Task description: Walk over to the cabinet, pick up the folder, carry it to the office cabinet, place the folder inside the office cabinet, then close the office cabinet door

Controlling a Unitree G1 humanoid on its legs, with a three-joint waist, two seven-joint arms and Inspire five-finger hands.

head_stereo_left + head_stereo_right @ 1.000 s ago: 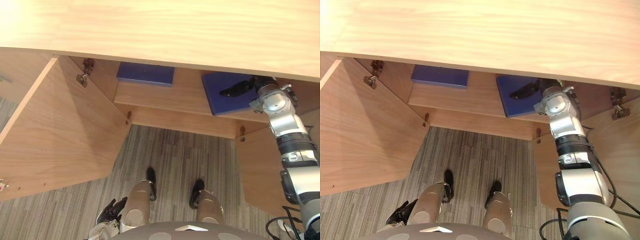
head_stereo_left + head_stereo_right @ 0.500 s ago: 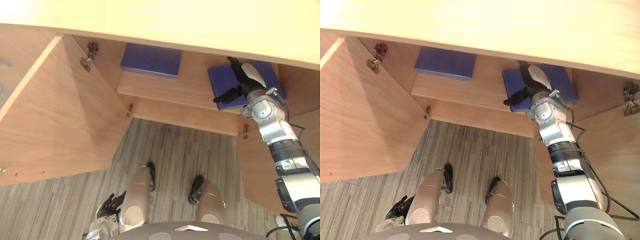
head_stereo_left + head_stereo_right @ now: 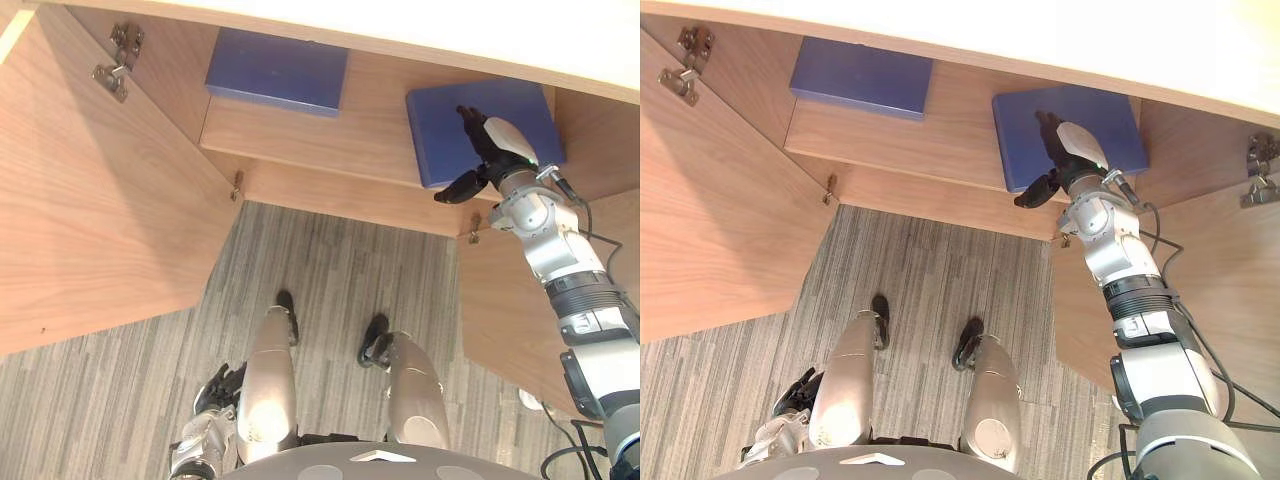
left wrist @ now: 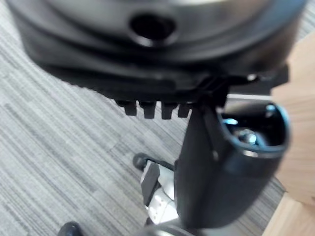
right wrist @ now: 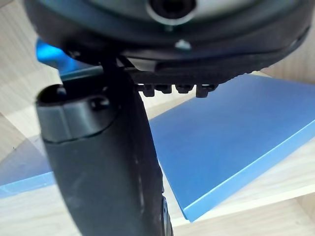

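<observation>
Two blue folders lie flat on the shelf (image 3: 320, 140) of the open office cabinet. One folder (image 3: 278, 70) is at the shelf's left. The other folder (image 3: 437, 135) is at the right, its near corner reaching the shelf's lip. My right hand (image 3: 497, 150) hovers over this right folder, open, fingers straight and pointing into the cabinet, thumb spread toward the folder's front edge. The right wrist view has the blue folder (image 5: 236, 132) just past the thumb (image 5: 108, 162). My left hand (image 3: 215, 392) hangs low by my left leg, open and holding nothing.
Both cabinet doors stand open: the left door (image 3: 100, 220) swings wide to my left, the right door (image 3: 505, 310) stands close by my right forearm. The cabinet's wooden top (image 3: 520, 35) overhangs the shelf. Striped grey carpet (image 3: 330, 290) lies below.
The camera has shifted, showing more of the shelf. My right hand has drawn back from deep over the right folder toward its front edge, its thumb still spread out.
</observation>
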